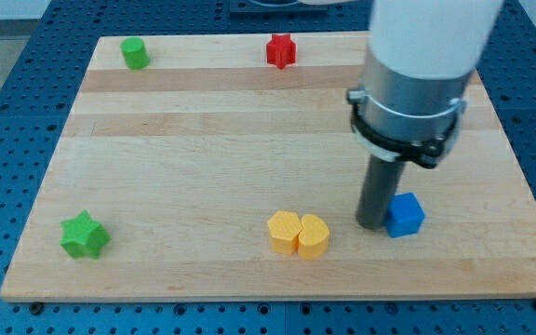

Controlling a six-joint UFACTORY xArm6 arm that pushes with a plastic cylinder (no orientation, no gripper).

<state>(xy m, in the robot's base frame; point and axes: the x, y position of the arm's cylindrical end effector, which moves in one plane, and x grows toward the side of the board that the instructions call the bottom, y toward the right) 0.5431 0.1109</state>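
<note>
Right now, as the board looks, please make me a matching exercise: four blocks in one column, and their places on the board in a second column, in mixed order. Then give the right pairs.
Blocks:
1. red star
2. green star
3. blue cube
4. yellow heart

Places:
A. near the view's bottom left corner
B. right beside my tip, on its right in the view
C. at the view's top edge, near the middle
D. near the view's bottom edge, left of my tip

Pairs: 1-C, 2-A, 3-B, 4-D
</note>
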